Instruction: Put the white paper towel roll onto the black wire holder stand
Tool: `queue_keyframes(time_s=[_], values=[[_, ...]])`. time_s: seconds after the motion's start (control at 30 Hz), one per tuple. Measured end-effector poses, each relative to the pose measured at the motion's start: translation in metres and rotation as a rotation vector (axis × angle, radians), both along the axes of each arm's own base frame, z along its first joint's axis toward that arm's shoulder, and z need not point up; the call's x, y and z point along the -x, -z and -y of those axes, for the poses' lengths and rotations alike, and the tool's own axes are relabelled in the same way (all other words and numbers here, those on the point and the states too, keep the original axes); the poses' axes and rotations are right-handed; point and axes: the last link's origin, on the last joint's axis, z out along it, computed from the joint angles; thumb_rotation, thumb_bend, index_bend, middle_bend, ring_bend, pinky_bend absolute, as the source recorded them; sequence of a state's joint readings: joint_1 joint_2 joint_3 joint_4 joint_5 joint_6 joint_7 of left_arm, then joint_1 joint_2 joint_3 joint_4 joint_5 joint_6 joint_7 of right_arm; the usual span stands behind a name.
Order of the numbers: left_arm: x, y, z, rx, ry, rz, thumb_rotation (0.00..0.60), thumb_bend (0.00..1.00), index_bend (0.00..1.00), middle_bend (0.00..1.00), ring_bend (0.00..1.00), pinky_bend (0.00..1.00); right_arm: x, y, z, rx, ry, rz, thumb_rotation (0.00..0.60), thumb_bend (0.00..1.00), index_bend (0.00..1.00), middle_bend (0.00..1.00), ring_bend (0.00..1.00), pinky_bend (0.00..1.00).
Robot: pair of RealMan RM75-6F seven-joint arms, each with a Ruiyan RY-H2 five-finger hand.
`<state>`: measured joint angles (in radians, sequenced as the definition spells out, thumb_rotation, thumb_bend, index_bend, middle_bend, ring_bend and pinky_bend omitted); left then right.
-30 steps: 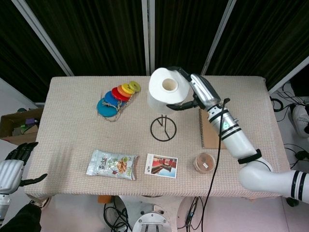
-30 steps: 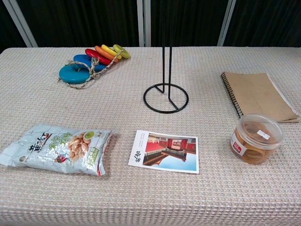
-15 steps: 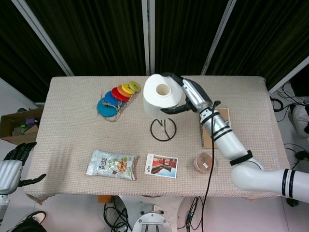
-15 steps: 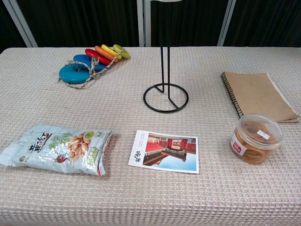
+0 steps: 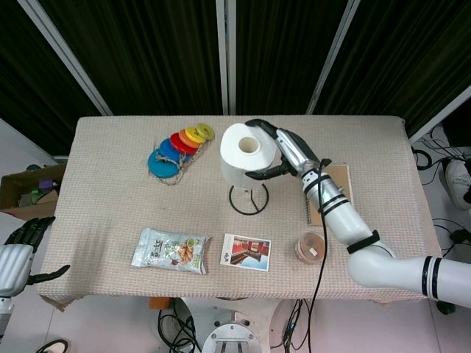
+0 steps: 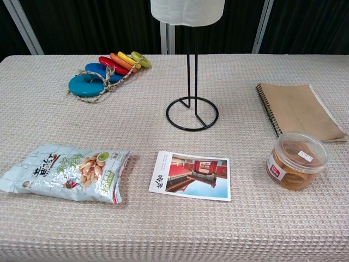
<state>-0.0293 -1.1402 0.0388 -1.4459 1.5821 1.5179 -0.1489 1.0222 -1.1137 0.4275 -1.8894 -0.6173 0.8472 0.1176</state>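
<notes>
My right hand [image 5: 283, 153] grips the white paper towel roll [image 5: 246, 154] from its right side, holding it upright over the black wire holder stand [image 5: 249, 199]. In the chest view the roll's lower end [image 6: 187, 12] sits partway down the stand's upright rods [image 6: 192, 73], well above the ring base [image 6: 192, 113]. My left hand [image 5: 22, 254] hangs off the table's left front corner, fingers apart, holding nothing.
On the table lie a string of coloured rings [image 5: 176, 145], a snack bag [image 5: 171, 250], a postcard [image 5: 246, 251], a round plastic container [image 5: 311, 247] and a brown spiral notebook [image 5: 325, 197] under my right forearm.
My right hand lowered the roll over the stand; the roll's bottom has come into the chest view partway down the rods.
</notes>
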Motion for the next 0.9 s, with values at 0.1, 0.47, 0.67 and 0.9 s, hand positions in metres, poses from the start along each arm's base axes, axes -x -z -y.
queue_keyframes(time_s=[0.1, 0.47, 0.67, 0.9], values=[[0.000, 0.000, 0.000, -0.001, 0.001, -0.002, 0.464, 0.06, 0.10, 0.13, 0.09, 0.21, 0.007, 0.006, 0.001, -0.013, 0.012, 0.005, 0.600, 0.13, 0.21, 0.37, 0.40, 0.49], [-0.002, -0.003, 0.000, -0.007, 0.003, -0.010, 0.465, 0.06, 0.10, 0.13, 0.09, 0.21, 0.015, 0.015, 0.002, -0.048, -0.036, 0.042, 0.600, 0.00, 0.00, 0.00, 0.00, 0.00], [-0.003, -0.002, 0.000, 0.001, 0.003, -0.013, 0.464, 0.06, 0.10, 0.13, 0.09, 0.21, 0.019, 0.012, -0.003, -0.048, -0.061, 0.050, 0.600, 0.00, 0.00, 0.00, 0.00, 0.00], [-0.004, -0.003, -0.001, -0.009, 0.015, -0.014, 0.466, 0.06, 0.10, 0.13, 0.08, 0.21, 0.047, -0.013, -0.019, 0.089, -0.128, -0.070, 0.600, 0.00, 0.00, 0.00, 0.00, 0.00]])
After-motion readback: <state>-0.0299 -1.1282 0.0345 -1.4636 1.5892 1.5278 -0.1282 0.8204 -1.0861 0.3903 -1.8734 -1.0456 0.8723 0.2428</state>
